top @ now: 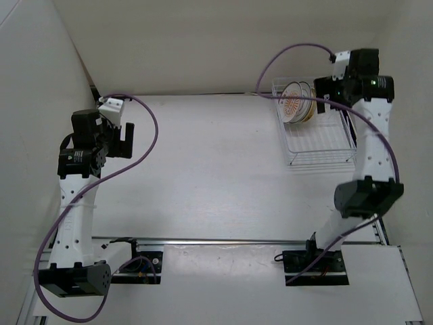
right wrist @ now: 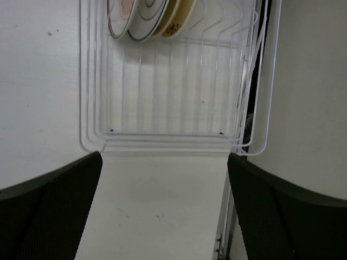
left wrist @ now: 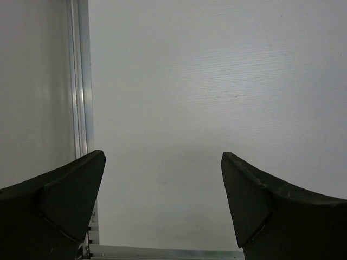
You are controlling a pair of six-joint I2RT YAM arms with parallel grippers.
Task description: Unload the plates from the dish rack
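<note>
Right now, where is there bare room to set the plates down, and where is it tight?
The table is bare across the stretch between the left pincer and the dish rack, and in the strip before the rack's near rim. Tight: the rack's far end, where the four plates stand packed together, with the right arm above its right side.
</note>
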